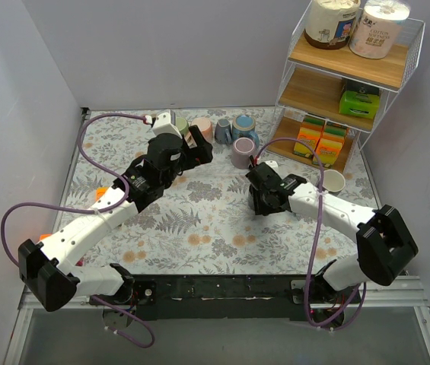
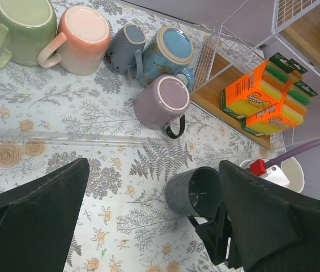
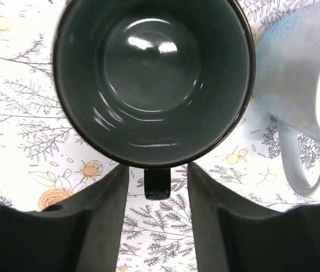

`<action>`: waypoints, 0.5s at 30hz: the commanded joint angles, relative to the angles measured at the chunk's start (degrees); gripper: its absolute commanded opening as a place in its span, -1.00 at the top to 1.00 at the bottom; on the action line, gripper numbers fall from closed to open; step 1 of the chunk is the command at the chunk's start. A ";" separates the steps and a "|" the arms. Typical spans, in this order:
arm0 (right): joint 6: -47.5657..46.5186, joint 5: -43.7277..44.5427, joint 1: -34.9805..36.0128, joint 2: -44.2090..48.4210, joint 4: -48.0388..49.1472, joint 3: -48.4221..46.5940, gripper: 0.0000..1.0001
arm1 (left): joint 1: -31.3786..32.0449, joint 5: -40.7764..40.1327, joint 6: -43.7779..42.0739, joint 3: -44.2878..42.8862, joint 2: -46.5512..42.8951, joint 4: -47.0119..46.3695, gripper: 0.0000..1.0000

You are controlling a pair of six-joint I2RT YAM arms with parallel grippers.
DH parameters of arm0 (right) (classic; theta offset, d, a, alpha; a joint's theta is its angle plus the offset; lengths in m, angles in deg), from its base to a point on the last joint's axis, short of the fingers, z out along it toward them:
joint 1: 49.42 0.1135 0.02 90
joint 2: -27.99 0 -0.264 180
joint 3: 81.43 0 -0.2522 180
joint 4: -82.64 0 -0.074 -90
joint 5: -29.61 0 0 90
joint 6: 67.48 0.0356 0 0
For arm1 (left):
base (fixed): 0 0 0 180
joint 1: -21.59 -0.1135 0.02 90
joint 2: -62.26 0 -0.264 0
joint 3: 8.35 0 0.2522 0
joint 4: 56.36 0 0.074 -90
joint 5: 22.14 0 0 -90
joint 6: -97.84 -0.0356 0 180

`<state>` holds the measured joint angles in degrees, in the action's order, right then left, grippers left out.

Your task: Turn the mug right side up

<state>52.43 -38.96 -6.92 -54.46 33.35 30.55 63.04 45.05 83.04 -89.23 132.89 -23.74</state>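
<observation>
The dark grey mug stands mouth up on the flowered cloth, and I look straight down into it in the right wrist view. Its handle points back between the fingers of my right gripper, which is open with a gap on each side of the handle. The left wrist view shows the same mug low and right of centre, with the right gripper behind it. My left gripper hangs wide open above the cloth, holding nothing. From above, the right gripper covers the mug.
Several mugs stand upside down at the back: green, pink, grey-blue, blue and purple. A white mug stands upright close to the dark one. A wire shelf with sponges fills the back right.
</observation>
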 commanded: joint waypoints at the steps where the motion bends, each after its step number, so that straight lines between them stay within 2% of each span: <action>1: -0.47 0.29 0.92 4.56 2.82 -2.96 -0.18 | 0.12 -0.04 -1.46 -0.21 -1.55 -0.48 -0.97; 2: -0.64 0.02 0.92 5.45 3.53 -2.78 -0.31 | 0.12 -0.04 -1.55 -0.39 -1.11 -0.57 -0.96; 5: -0.64 -1.21 0.92 7.48 3.02 -4.44 -0.43 | 0.12 0.48 -1.63 -0.65 -0.50 -0.66 -0.96; 11: 0.50 -1.57 0.57 11.61 -0.24 -8.84 -0.50 | 0.21 6.10 -2.60 -2.32 4.59 -1.89 -0.96; 15: 1.90 -2.09 -4.07 15.65 -2.17 -12.26 -0.50 | 0.12 10.23 -1.20 -7.66 11.09 -2.15 -0.97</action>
<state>52.67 -41.08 -7.05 -43.16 33.13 23.10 63.04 49.81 81.72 -91.48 139.08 -25.08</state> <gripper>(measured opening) 0.750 0.982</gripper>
